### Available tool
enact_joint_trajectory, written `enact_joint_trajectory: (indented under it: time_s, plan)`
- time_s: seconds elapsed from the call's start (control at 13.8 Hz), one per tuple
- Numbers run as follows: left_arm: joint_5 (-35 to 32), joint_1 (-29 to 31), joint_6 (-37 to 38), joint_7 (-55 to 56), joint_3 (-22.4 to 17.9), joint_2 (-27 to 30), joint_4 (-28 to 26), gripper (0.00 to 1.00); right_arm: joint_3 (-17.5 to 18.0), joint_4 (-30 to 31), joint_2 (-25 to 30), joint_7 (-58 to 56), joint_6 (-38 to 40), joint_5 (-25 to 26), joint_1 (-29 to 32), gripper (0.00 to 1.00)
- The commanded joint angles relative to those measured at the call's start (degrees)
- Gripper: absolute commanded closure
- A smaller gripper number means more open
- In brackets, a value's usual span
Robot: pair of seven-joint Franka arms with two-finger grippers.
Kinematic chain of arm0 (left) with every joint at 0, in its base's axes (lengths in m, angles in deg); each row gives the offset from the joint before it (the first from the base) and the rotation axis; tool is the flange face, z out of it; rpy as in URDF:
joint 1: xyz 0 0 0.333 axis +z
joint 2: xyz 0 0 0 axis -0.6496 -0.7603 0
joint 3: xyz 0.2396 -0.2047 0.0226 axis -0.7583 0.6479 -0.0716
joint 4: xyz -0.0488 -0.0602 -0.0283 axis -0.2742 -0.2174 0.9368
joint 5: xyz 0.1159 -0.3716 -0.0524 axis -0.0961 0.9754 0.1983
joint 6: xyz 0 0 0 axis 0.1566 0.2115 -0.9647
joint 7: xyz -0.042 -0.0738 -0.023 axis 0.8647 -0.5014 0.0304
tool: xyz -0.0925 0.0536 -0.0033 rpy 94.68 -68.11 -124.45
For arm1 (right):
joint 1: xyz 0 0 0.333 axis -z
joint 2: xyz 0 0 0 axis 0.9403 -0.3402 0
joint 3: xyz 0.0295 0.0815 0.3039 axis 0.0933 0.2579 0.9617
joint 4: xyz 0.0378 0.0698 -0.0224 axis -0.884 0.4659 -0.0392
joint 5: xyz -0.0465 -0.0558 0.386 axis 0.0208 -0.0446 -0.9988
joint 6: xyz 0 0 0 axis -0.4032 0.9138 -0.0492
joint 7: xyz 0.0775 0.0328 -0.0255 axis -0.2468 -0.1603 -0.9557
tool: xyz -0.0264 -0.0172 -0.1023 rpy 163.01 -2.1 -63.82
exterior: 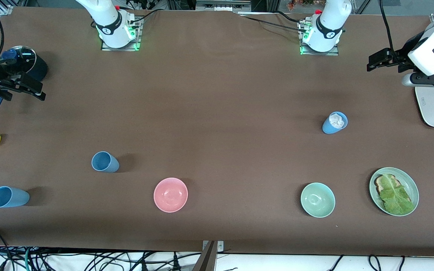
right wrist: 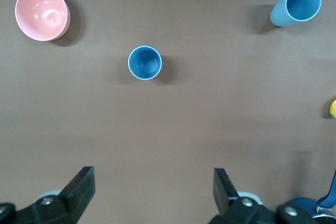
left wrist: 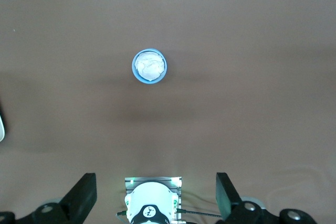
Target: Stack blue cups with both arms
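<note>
Three blue cups [exterior: 105, 162] stand upright: two near the right arm's end, one holding crumpled paper toward the left arm's. Left gripper [left wrist: 156, 198] and right gripper [right wrist: 153, 192] hang high, fingers spread, empty. Likely light, rigid, smooth; pinch across the rim wall.

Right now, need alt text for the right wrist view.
Looking straight down on a brown table: a blue cup stands upright at centre, a second blue cup and a pink bowl off to either side. The right hand hangs open above, holding nothing.
</note>
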Motion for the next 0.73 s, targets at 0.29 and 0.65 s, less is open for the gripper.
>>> enact_joint_trajectory:
  time_s: [0.29,0.65]
  plan:
    - [1.06,0.08,-0.2,0.17,-0.29,-1.45,3.58,0.0,0.54,0.07,0.23,-0.49,0.5,0.76,-0.44,0.0]
    - [0.8,-0.01,-0.2,-0.01,-0.29,-1.54,3.58,0.0,0.72,0.16,0.31,-0.05,2.61,0.32,-0.53,0.0]
